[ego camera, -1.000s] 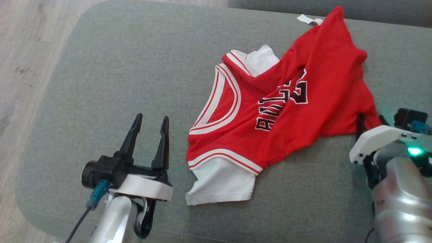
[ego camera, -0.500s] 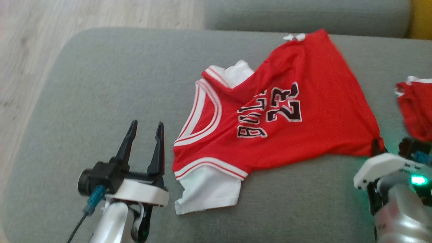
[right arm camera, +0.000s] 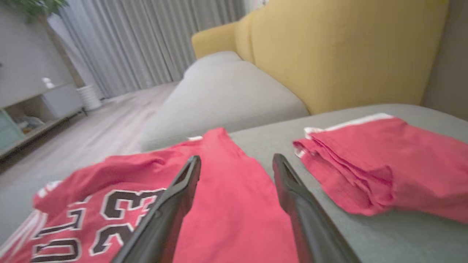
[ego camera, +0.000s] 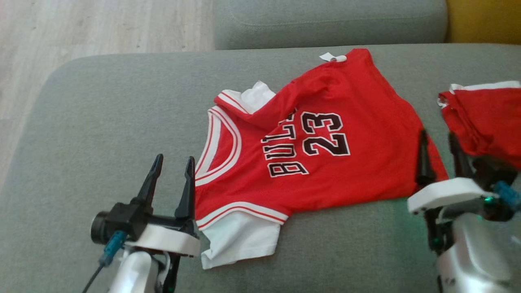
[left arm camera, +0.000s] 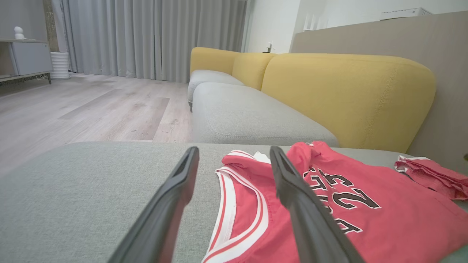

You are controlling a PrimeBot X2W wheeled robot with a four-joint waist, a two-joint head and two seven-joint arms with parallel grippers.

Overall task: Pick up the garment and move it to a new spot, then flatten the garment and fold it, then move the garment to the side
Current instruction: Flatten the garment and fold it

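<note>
- The left gripper (ego camera: 174,158) is held low over the grey sofa cushion (ego camera: 101,122) near its front edge. Its fingers point toward the back edge, its jaws are apart and empty, and it is just beside the neckline of the red Bulls 23 jersey (ego camera: 325,162).
- The jersey lies spread across the cushion's middle, with a white sleeve toward the front edge.
- The right gripper (ego camera: 437,135) reaches forward at the jersey's hem. Its jaws are apart and grip nothing, and one finger is over the hem corner.
- A folded red garment (ego camera: 484,118) lies by the right edge.
</note>
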